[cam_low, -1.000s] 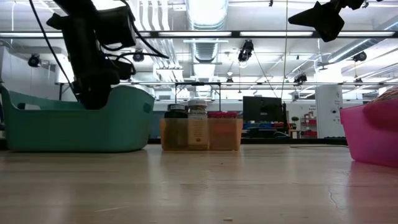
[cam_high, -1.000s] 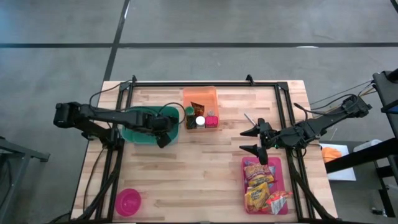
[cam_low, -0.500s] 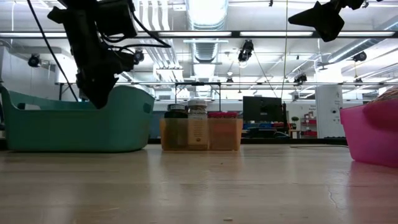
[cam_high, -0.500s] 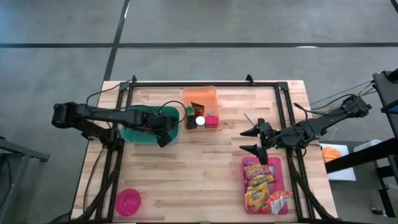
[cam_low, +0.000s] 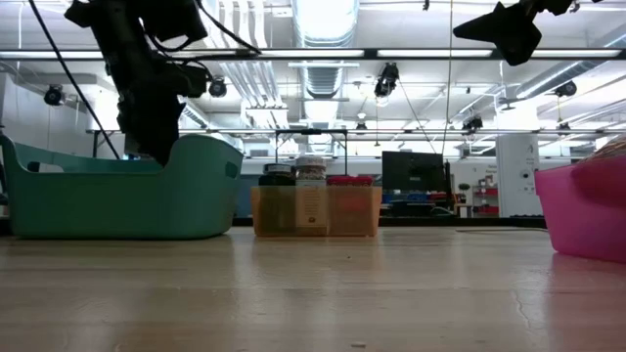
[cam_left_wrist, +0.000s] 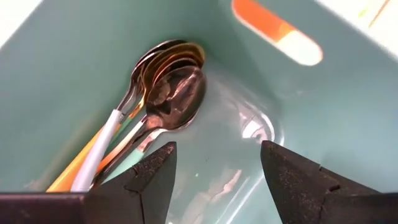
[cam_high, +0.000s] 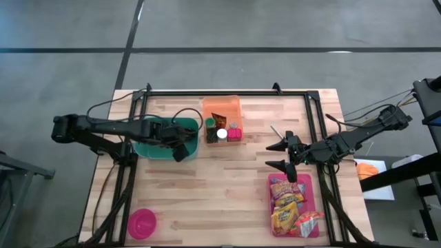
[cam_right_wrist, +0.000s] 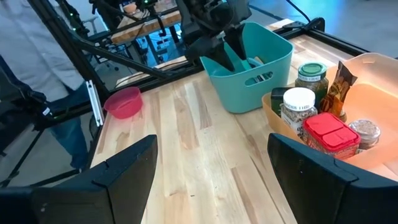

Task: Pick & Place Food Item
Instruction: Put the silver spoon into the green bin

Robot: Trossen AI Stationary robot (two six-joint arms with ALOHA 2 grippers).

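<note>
Looking past my left gripper [cam_left_wrist: 214, 180], its fingers spread and empty, I see it hanging inside the teal bin [cam_high: 153, 146] over the spoons [cam_left_wrist: 158, 99]. A careless descent could jam a fingertip against the bin's wall or scatter the spoons. They lie bunched, bowls toward a corner, long axes running along the bin's floor. Well beyond the bin, my right gripper [cam_high: 278, 156] waits open high over the table near the pink tray [cam_high: 310, 186], where the snack packets [cam_high: 286, 200] lie.
</note>
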